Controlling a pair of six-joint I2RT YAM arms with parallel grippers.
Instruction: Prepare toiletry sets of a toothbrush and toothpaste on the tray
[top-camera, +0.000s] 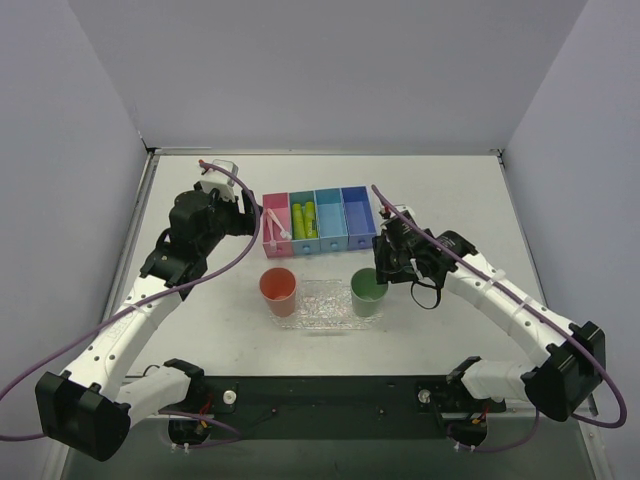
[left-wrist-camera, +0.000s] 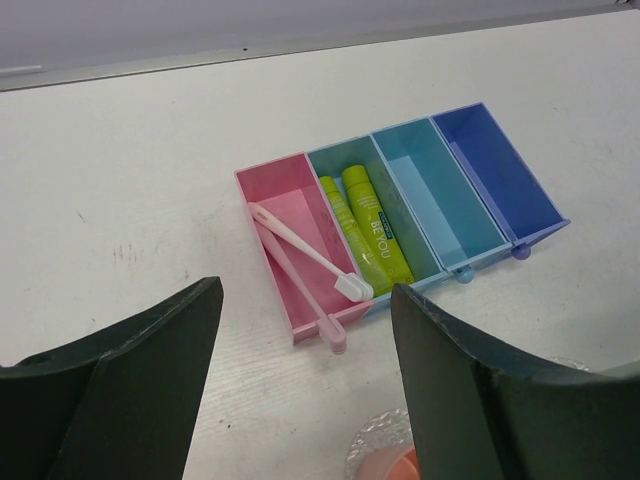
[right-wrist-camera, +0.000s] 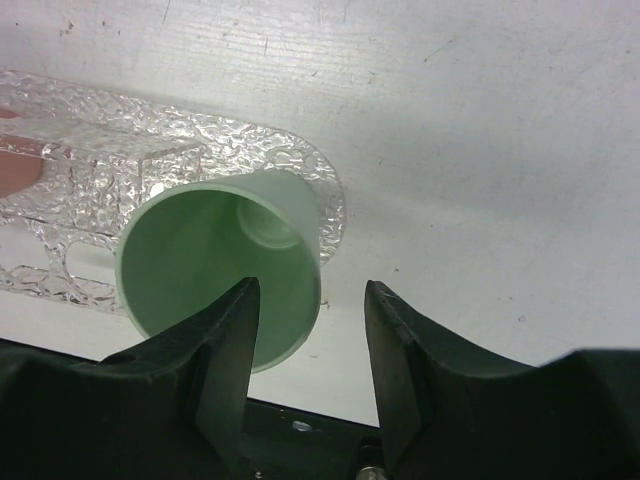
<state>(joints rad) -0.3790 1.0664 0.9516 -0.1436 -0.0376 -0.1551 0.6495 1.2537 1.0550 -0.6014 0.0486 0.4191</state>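
On tray (top-camera: 325, 306), green cup (top-camera: 368, 288)

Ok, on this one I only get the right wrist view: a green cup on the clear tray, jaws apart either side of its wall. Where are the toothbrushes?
Observer: Two toothbrushes lie in the pink bin at the end of the bin row, both heads at the end nearer the arms.
Operator: And what is the left arm doing?
Observer: The left gripper hangs open and empty, pointed at that bin from the near side and touching nothing.
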